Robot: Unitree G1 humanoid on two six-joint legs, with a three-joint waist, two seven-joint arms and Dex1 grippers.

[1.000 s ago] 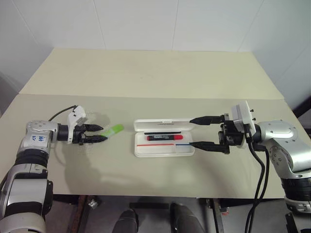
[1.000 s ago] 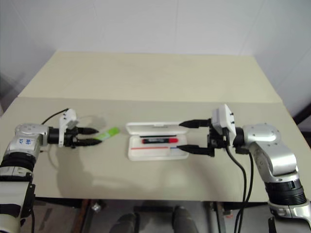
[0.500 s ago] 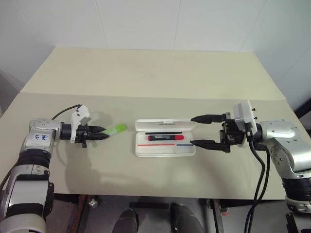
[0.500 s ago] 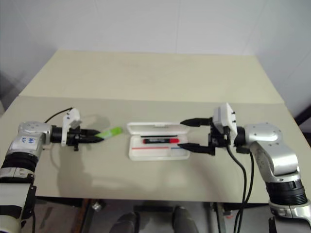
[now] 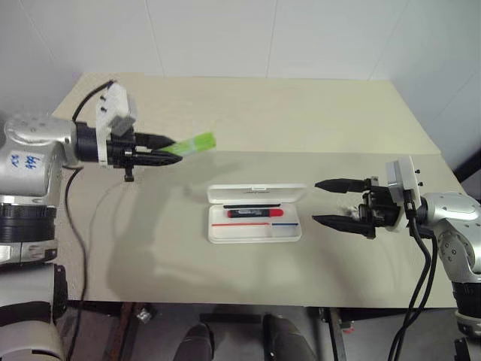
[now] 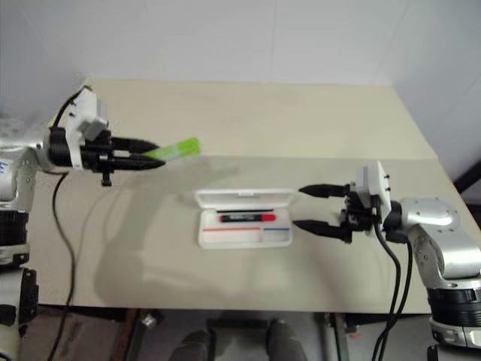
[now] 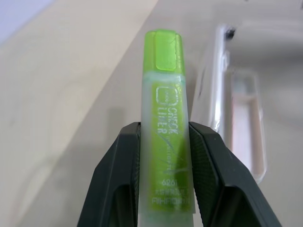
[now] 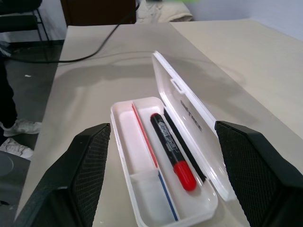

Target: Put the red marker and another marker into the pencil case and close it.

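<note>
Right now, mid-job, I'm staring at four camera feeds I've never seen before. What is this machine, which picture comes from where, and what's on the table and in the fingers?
It is a humanoid robot with two arms, each ending in two black fingers. The two wide pictures come from a stereo camera on its head, looking down over the beige table. The two close pictures come from cameras on each wrist, looking along that arm's own fingers.

On the table lies the white pencil case, its lid open. The red marker already lies inside it.

The left gripper, raised above the table, is shut on the green highlighter; the left wrist view shows the fingers pressing its sides. The right gripper is open and empty, just beside the case's right end.
</note>
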